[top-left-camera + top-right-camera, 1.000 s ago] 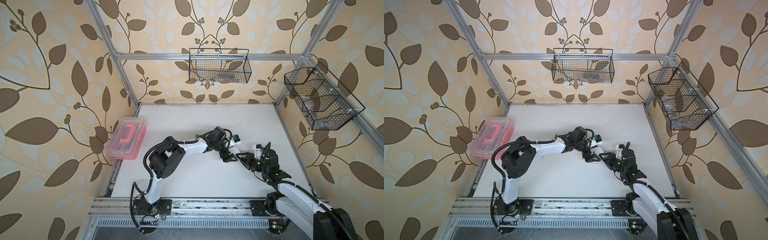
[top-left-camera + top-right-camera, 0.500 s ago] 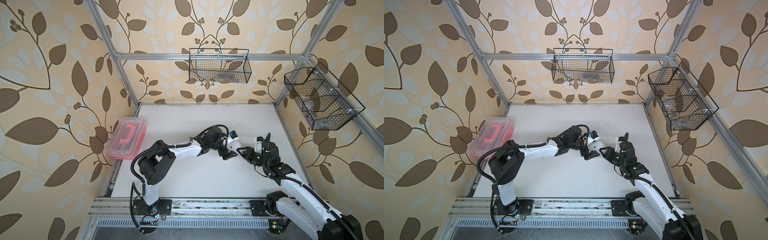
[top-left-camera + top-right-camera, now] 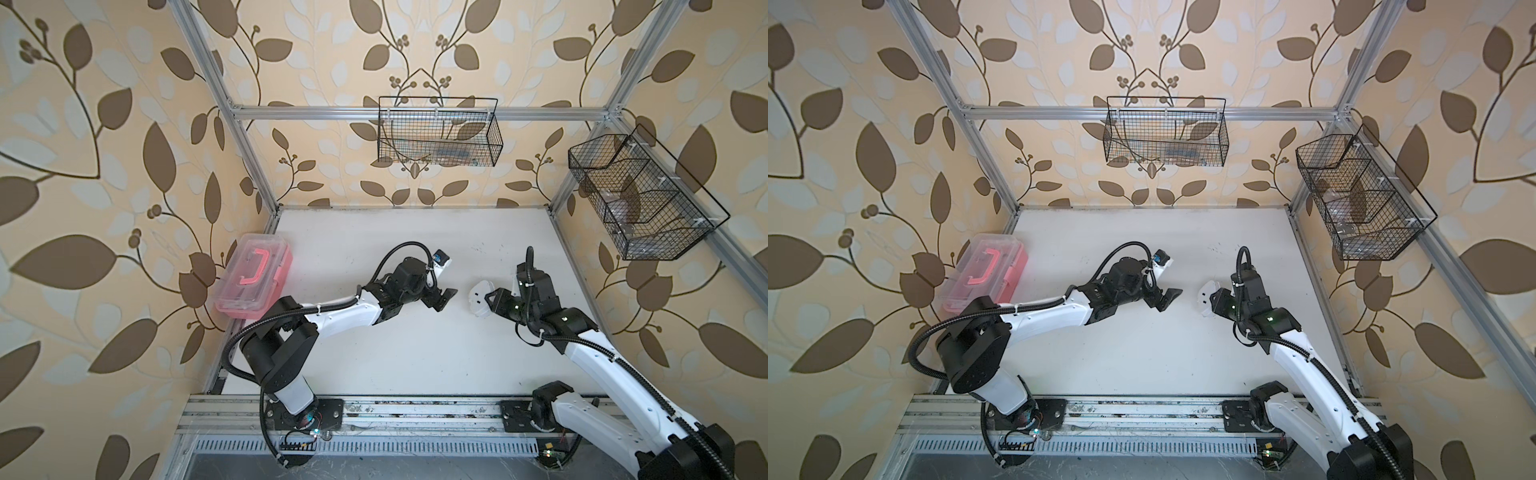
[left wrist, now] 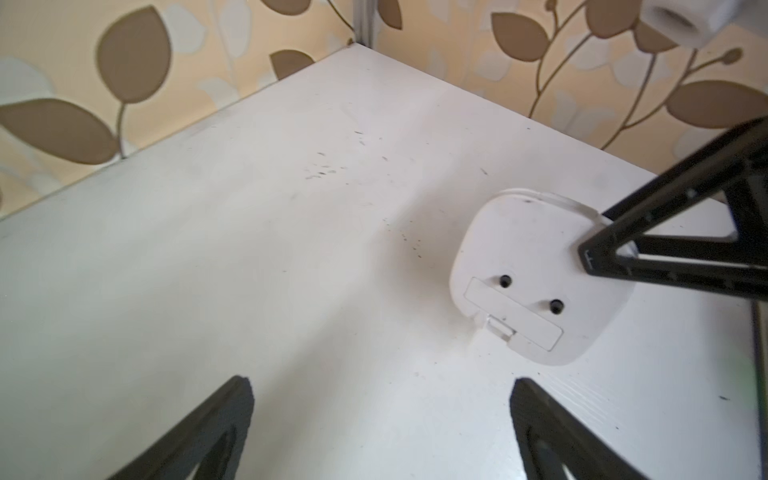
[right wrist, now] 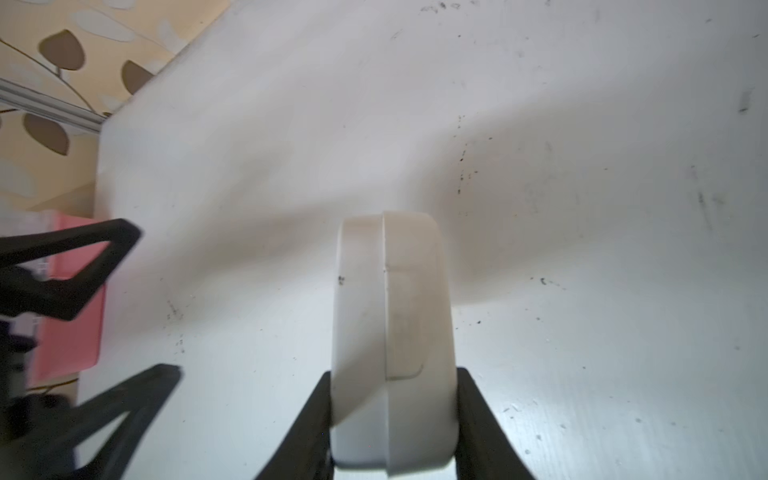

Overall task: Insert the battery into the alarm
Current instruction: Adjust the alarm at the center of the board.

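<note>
Alarm point(image 3: 480, 298) sits right of table centre, pinched face-to-back by the half-closed right gripper point(image 5: 395, 419). Probably light, rigid, slick plastic; grip near the rim, keep back cover point(image 4: 513, 318) clear. Battery not visible. Left gripper point(image 3: 442, 296) at its 9 o'clock, fully spread, empty.

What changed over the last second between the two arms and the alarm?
The left gripper drew back from the alarm toward its own side, jaws wide open and empty, leaving a clear gap. The right gripper stayed shut on the alarm, shifting it slightly toward the back wall. The pink box and both wire baskets did not move.
</note>
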Robot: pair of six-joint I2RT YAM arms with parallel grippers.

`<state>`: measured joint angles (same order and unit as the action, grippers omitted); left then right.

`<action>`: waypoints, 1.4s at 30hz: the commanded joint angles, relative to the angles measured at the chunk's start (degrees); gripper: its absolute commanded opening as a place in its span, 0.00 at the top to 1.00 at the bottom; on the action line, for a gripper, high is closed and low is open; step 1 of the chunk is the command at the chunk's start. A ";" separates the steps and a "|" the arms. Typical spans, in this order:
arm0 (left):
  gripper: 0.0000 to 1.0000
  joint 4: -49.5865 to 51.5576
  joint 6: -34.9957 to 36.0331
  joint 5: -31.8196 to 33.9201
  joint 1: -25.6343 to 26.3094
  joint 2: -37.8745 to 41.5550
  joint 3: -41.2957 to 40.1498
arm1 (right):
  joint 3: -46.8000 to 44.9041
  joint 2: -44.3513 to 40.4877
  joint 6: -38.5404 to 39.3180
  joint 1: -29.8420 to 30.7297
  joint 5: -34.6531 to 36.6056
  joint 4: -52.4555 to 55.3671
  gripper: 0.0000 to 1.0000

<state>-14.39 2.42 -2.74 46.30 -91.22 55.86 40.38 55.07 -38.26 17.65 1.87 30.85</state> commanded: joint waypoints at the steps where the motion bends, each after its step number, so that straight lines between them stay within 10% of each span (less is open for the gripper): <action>1: 0.01 3.79 -5.34 8.79 -0.76 4.73 -2.18 | 3.06 2.82 2.30 1.08 9.21 6.06 0.75; 19: 0.01 15.27 -16.22 7.57 -1.96 22.57 -12.32 | 18.26 27.44 -6.99 14.63 37.99 26.56 0.77; 23: 0.01 16.53 -16.48 7.31 -2.01 24.36 -12.92 | 22.76 34.84 -11.00 16.87 40.33 30.44 0.91; 42: 0.01 21.13 -19.11 7.34 -2.00 28.07 -15.62 | 38.80 56.91 -14.29 26.20 39.99 28.22 0.60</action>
<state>6.11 -15.16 3.92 44.53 -64.84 40.62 77.32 109.51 -52.42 43.20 44.99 61.47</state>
